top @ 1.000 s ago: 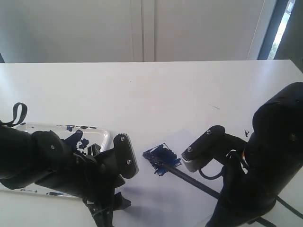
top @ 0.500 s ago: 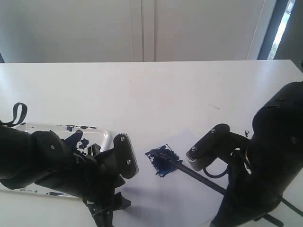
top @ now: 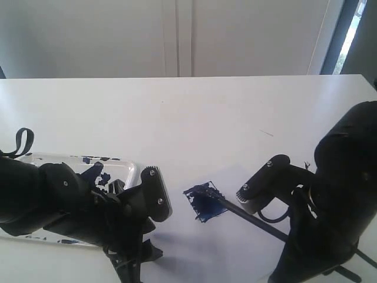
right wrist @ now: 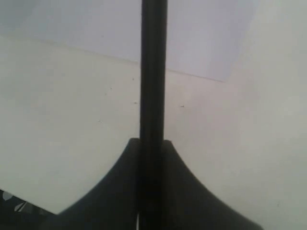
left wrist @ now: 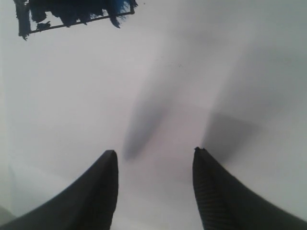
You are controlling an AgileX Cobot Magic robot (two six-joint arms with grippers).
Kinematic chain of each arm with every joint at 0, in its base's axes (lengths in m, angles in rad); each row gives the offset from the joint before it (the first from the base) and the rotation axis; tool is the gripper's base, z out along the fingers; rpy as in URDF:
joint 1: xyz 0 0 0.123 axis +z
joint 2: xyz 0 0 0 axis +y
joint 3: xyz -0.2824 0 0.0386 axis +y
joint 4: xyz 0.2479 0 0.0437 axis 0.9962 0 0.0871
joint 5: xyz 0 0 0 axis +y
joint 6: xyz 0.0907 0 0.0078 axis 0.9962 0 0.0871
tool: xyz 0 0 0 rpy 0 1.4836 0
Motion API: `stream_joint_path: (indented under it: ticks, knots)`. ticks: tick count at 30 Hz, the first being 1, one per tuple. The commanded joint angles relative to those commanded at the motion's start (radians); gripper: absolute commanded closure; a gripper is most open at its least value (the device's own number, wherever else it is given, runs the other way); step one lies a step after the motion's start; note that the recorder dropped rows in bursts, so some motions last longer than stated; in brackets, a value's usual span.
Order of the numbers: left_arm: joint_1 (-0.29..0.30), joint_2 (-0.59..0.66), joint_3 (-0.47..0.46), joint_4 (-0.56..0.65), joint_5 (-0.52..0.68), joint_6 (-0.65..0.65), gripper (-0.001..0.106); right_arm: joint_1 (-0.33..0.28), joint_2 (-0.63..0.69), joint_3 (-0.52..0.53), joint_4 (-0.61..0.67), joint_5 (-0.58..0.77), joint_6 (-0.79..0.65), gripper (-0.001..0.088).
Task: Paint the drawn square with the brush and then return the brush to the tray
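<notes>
The drawn square [top: 204,203] lies on the white paper in front of the middle, most of its inside smeared dark blue; its black outline and blue smear also show in the left wrist view [left wrist: 72,12]. The brush [top: 253,219] slants from the square's back edge back under my right arm, tip on the paper. My right gripper [right wrist: 152,143] is shut on the brush's black handle [right wrist: 153,72]. My left gripper [left wrist: 154,153] hovers open over bare white paper, nothing between its fingers. The tray [top: 132,171], smeared blue-black, sits at the left, partly behind my left arm [top: 70,203].
The white paper sheet [top: 235,177] covers the table's near middle, and its edge shows in the right wrist view [right wrist: 201,43]. My right arm [top: 336,194] fills the near right corner. The white table [top: 188,112] runs back to a wall.
My right arm has drawn back to the right, dragging the brush tip across the square toward its right edge. The blue smear has spread. The left arm has not moved.
</notes>
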Motion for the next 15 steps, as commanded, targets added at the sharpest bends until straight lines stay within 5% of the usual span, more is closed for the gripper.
stream_joint_path:
  ticks: [15]
  knots:
    - [0.0, 0.0, 0.0, 0.0, 0.0, 0.0, 0.052, 0.0, -0.008, 0.0, -0.018, 0.036, 0.009, 0.0868]
